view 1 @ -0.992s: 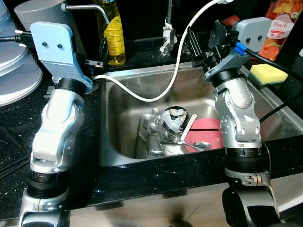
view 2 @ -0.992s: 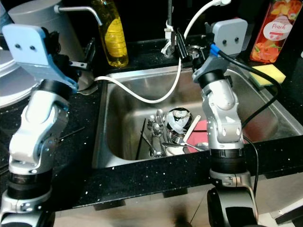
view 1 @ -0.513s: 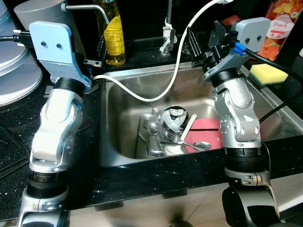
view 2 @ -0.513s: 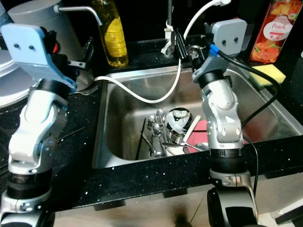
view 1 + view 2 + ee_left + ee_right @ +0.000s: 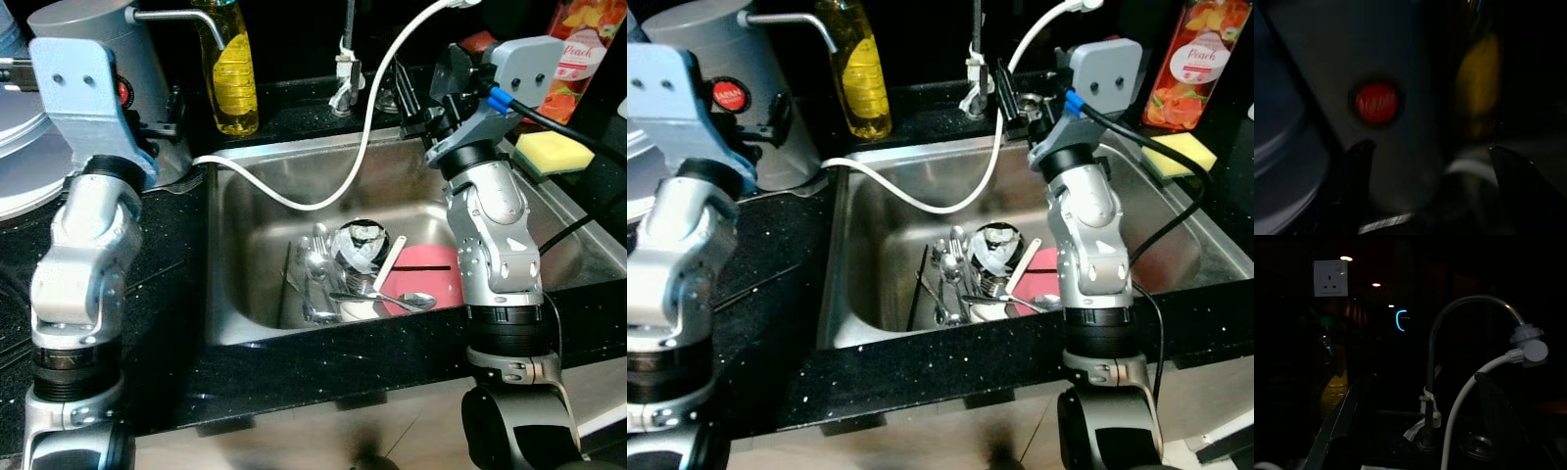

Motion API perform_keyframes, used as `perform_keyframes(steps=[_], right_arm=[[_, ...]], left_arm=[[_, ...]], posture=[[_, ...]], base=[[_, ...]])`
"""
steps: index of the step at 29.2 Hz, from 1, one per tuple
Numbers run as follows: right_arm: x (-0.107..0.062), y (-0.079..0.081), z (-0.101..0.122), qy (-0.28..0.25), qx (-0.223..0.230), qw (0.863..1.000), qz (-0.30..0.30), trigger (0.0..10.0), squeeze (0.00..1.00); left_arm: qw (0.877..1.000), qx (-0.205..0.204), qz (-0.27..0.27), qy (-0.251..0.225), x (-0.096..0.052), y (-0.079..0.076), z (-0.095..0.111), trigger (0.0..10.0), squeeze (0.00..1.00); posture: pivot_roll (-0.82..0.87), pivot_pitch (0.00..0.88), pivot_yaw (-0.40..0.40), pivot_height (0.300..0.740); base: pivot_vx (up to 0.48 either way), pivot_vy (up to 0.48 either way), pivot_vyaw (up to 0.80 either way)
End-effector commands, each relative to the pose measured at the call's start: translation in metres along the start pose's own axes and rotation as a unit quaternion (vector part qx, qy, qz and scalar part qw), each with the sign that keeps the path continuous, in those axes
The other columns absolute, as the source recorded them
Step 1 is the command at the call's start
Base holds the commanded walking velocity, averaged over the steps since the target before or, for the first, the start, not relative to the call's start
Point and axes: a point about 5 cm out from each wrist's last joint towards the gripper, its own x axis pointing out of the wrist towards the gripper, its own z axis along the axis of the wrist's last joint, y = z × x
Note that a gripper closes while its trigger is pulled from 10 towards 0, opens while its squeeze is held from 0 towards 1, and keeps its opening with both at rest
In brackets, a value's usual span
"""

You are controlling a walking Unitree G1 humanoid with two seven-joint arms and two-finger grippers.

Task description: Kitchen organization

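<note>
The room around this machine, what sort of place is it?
Most likely a home kitchen. A steel sink set in a black counter holds dirty cutlery and a red plate, a yellow sponge lies beside it, and a bottle of yellow liquid stands behind.

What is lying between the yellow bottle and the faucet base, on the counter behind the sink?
Between the yellow bottle and the faucet base, the black counter is bare in the right eye view.

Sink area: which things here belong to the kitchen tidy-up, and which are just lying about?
Job:
cutlery
cup
red plate
sink

Lying about:
oil bottle
urn
hose
sponge
juice carton
</note>
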Motion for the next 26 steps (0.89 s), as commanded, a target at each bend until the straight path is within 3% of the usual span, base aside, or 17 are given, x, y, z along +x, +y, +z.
perform_keyframes(steps=[1, 3, 6, 8, 12, 16, 20, 22, 26], right_arm=[[0.002, 0.001, 0.0, -0.002, 0.002, 1.0, 0.0, 10.0, 0.0], [0.002, 0.0, 0.0, -0.002, 0.002, 1.0, -0.001, 10.0, 0.0], [0.001, 0.0, -0.001, 0.0, 0.002, 1.0, -0.002, 10.0, 0.0], [0.001, -0.001, -0.001, 0.0, 0.002, 1.0, -0.002, 10.0, 0.0], [0.001, 0.0, -0.002, 0.001, 0.004, 1.0, -0.001, 10.0, 0.0], [0.002, 0.003, -0.002, 0.001, 0.008, 1.0, 0.002, 10.0, 0.0], [0.002, 0.004, -0.002, 0.001, 0.009, 1.0, 0.003, 10.0, 0.0], [0.002, 0.005, -0.001, 0.0, 0.01, 1.0, 0.003, 10.0, 0.0], [0.002, 0.004, -0.001, 0.001, 0.01, 1.0, 0.002, 10.0, 0.0]], left_arm=[[0.997, 0.048, -0.014, 0.051, -0.001, 0.004, -0.015, 10.0, 0.0], [0.991, 0.109, -0.022, 0.074, -0.002, 0.015, -0.021, 10.0, 0.0], [0.985, 0.145, -0.009, 0.09, 0.003, 0.033, -0.025, 10.0, 0.0], [0.983, 0.156, -0.015, 0.094, 0.004, 0.033, -0.026, 10.0, 0.0], [0.977, 0.175, -0.056, 0.107, 0.005, 0.027, -0.032, 10.0, 0.0], [0.972, 0.16, -0.113, 0.128, 0.011, 0.014, -0.045, 10.0, 0.0], [0.969, 0.156, -0.135, 0.136, 0.017, 0.007, -0.052, 10.0, 0.0], [0.96, 0.184, -0.147, 0.151, 0.029, -0.001, -0.065, 10.0, 0.0], [0.956, 0.207, -0.138, 0.154, 0.039, -0.001, -0.07, 10.0, 0.0]], posture=[[-0.05, 0.011, 0.076, 0.74], [-0.05, 0.013, 0.073, 0.74], [-0.05, 0.015, 0.066, 0.74], [-0.05, 0.015, 0.066, 0.74], [-0.04, 0.018, 0.062, 0.74], [-0.04, 0.021, 0.06, 0.74], [-0.04, 0.024, 0.062, 0.74], [-0.05, 0.03, 0.065, 0.74], [-0.06, 0.035, 0.064, 0.74]], base=[[0.0, 0.0, 0.0], [0.0, 0.0, 0.0], [0.0, 0.0, 0.0], [0.0, 0.0, 0.0], [0.0, 0.0, 0.0], [0.0, 0.0, 0.0], [0.0, 0.0, 0.0], [0.0, 0.0, 0.0], [0.0, 0.0, 0.0]])
